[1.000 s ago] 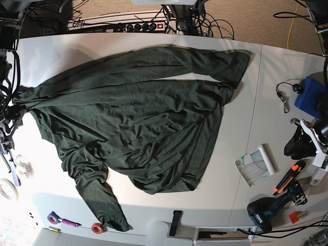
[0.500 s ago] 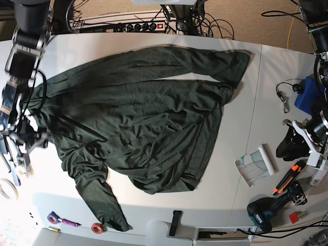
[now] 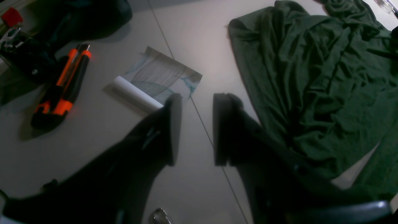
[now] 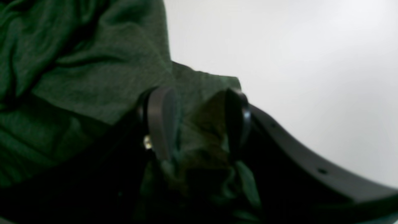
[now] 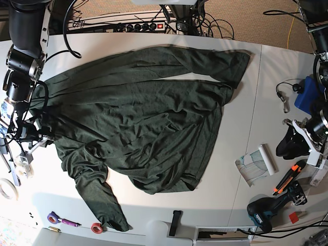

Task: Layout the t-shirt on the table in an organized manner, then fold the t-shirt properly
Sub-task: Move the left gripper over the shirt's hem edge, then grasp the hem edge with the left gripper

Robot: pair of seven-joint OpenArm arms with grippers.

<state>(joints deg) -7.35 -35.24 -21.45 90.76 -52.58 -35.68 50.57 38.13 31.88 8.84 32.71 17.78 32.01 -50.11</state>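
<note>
Right pincer [image 4: 197, 124] is half open at a bunched fold of the dark green t-shirt [image 5: 143, 118], not yet gripping it, at the garment's edge by the side of the tabletop [image 5: 271, 77] that lies at the base view's left. Left pincer [image 3: 194, 127] hangs with its jaws parted and nothing between them, over bare surface near the opposite side, apart from the cloth. The t-shirt lies spread and wrinkled over the middle of the white tabletop; one sleeve runs along the far edge, the other trails toward the near edge. A thin seam [image 5: 254, 102] divides the tabletop into two panels. Near the Left pincer lie a partly unrolled printed sheet [image 3: 155, 84], an orange and black utility knife [image 3: 62, 84], a cordless drill [image 5: 271, 207] and a blue object [image 5: 310, 97]. A roll of tape [image 5: 7, 188] sits at the side by the Right pincer, and a red roll [image 5: 96, 227] at the near edge. Beyond the far edge a power strip [image 5: 138, 26] and tangled cables [image 5: 205, 23] show against brown carpet [image 5: 256, 20]
</note>
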